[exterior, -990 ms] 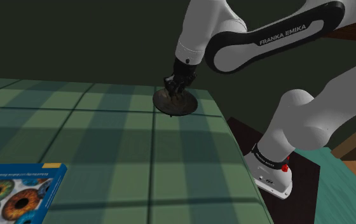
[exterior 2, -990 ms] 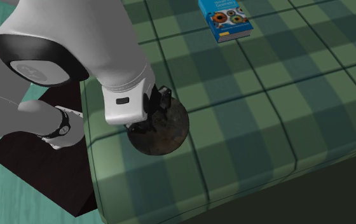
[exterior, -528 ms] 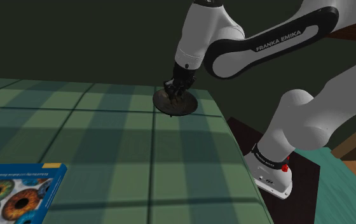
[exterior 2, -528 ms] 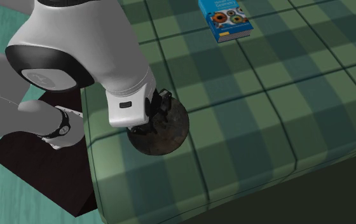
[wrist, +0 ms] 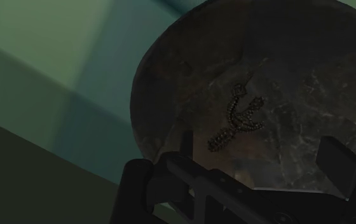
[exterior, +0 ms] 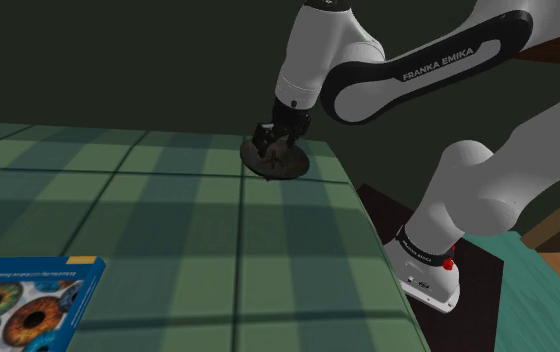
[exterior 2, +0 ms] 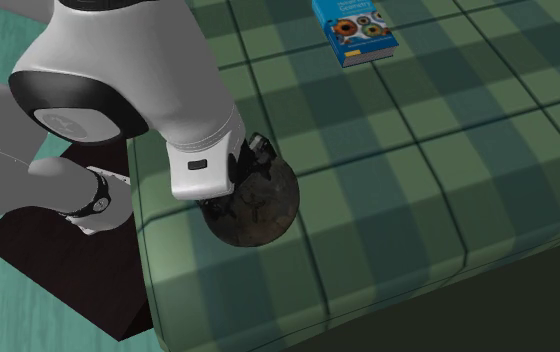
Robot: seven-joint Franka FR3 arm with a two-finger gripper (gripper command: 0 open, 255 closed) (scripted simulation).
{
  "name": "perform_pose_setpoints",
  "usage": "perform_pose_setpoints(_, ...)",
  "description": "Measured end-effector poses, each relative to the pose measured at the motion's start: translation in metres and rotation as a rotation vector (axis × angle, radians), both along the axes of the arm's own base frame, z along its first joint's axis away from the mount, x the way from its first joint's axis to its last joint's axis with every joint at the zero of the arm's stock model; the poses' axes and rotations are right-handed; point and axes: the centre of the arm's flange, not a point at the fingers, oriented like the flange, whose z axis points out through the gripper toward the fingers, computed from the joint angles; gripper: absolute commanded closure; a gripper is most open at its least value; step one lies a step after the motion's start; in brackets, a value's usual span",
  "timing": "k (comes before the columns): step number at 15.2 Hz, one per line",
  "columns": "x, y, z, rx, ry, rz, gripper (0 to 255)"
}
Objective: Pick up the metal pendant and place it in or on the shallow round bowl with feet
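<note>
While I hover over the dark round bowl (wrist: 297,63), my fingers (wrist: 339,156) stand wide apart and grip nothing; the pendant (wrist: 237,118) lies loose inside it, apparently touching neither finger.

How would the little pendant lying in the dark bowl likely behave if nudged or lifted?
The pendant is small and thin, so probably light and apt to slide inside the bowl. Its beaded, curling arms look delicate; a hard pinch might bend them. Lying flat, it seems unlikely to roll.

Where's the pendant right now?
The pendant lies loose in the bowl, under the open gripper, at the plaid surface's far-right corner in the shoulder view.
</note>
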Motion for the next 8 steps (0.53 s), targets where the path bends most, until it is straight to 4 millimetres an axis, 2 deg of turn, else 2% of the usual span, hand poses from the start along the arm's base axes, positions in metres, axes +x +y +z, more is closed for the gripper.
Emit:
perform_pose_setpoints(4,-0.007,0.0,0.038,0.001,-0.002,0.0,0)
perform_pose_setpoints(8,-0.011,0.002,0.048,0.0,0.0,0.0,0)
